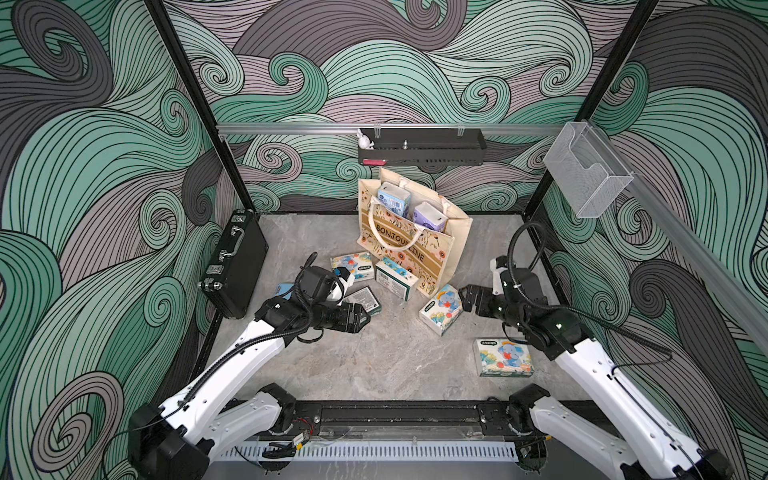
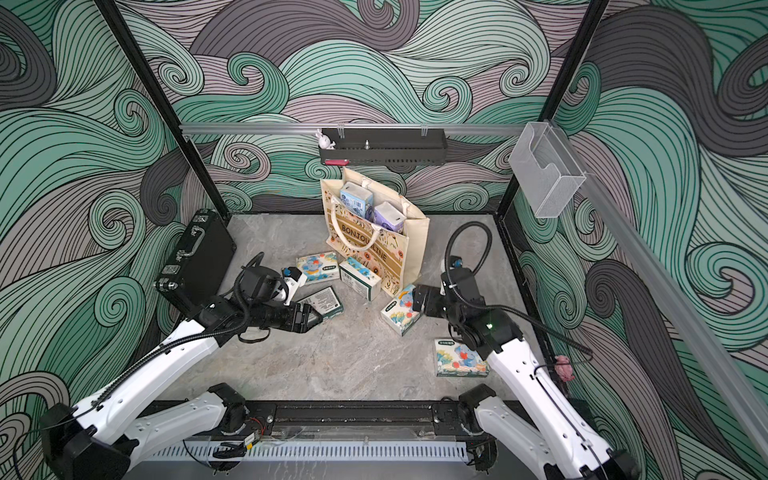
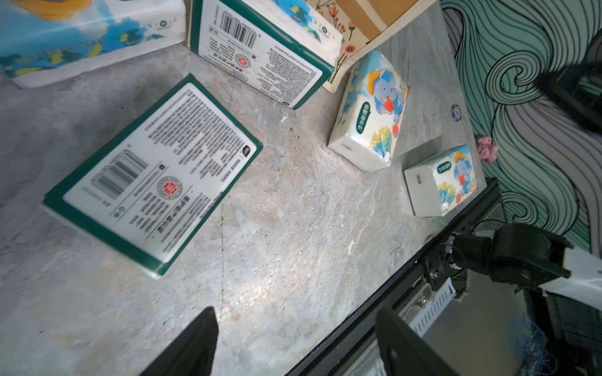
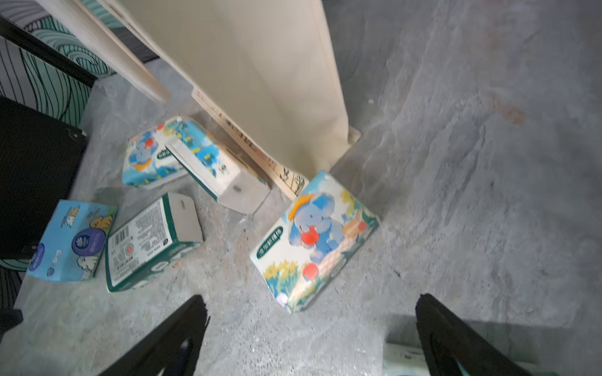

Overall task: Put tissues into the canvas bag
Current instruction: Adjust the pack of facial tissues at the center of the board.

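The canvas bag (image 1: 419, 253) stands upright at the back of the floor, with a light blue pack (image 1: 392, 198) and a purple pack (image 1: 430, 216) of tissues sticking out of its mouth. Several more tissues lie in front of it: an elephant-print pack (image 1: 441, 309) by its corner, another (image 1: 503, 357) near the right arm, and a green-edged pack (image 3: 153, 175) lying label up. My left gripper (image 3: 294, 315) is open and empty just in front of that green pack. My right gripper (image 4: 311, 299) is open and empty, close to the elephant pack (image 4: 312, 241).
A black hard briefcase (image 1: 235, 264) leans on the left wall. On the back rail hang a black shelf (image 1: 422, 147) and a small white rabbit figure (image 1: 365, 140). A clear plastic holder (image 1: 586, 170) hangs on the right rail. A black frame edge (image 1: 395, 409) borders the front.
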Controlling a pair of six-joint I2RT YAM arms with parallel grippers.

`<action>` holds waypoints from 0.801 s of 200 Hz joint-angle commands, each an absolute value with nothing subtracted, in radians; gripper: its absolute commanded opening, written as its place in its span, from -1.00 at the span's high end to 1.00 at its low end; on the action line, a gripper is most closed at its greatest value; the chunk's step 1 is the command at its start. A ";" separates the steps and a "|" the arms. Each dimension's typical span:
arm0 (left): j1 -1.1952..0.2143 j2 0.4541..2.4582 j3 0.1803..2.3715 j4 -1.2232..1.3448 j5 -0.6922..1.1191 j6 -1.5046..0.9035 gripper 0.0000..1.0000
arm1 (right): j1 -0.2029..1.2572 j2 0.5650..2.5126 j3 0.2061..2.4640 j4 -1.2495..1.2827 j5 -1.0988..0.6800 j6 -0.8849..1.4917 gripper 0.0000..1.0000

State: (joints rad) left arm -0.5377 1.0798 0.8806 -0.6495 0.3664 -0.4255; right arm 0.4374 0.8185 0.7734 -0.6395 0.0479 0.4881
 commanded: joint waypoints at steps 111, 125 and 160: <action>-0.551 1.807 1.334 -0.262 0.576 -0.700 -0.22 | 0.440 0.783 0.579 -0.327 -0.428 0.579 -0.26; -0.551 1.860 1.363 -0.227 0.600 -0.712 -0.21 | 0.442 0.831 0.579 -0.257 -0.435 0.603 -0.04; -0.546 1.923 1.410 -0.240 0.578 -0.682 -0.21 | 0.480 1.023 0.615 -0.137 -0.392 0.640 0.37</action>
